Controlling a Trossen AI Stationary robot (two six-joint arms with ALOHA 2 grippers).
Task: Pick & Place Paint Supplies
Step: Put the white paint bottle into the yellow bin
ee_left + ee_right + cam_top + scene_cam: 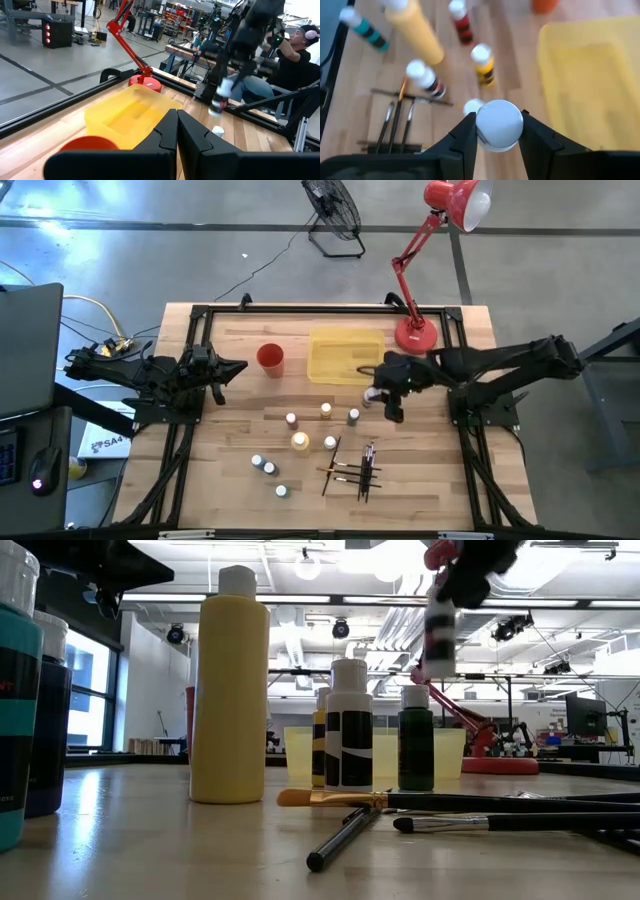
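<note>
From above, the right gripper (pixel 383 398) hangs over the table (pixel 230 490) just off the near right corner of the yellow tray (pixel 345 356), its fingers closed about a small bottle (pixel 372 395). The left gripper (pixel 238 367) rests near the table's left edge, beside the red cup (pixel 270 357), fingers shut with nothing between them. Other white-capped bottles (pixel 327 411) stand scattered across the table's middle, and the paintbrushes (pixel 352 468) lie crossed in a heap toward the near edge.

At table height, the held bottle (pixel 440 632) hangs in the air, white with a dark band and a pale cap. Below stand a tall yellow bottle (pixel 229 690), a black-and-white one (pixel 349 730) and a dark green one (pixel 416 742); dark-handled brushes (pixel 440 802) lie flat in front.

The left wrist view shows its own fingers (pixel 167 132) pressed together, the tray (pixel 130 112) ahead, and the bottle (pixel 221 95) carried by the far arm.

The right wrist view shows the round white cap (pixel 499 122) gripped between both fingers (pixel 467 132), with the tray (pixel 590 80) to one side and bottles (pixel 482 62) and brushes (pixel 395 120) below.
</note>
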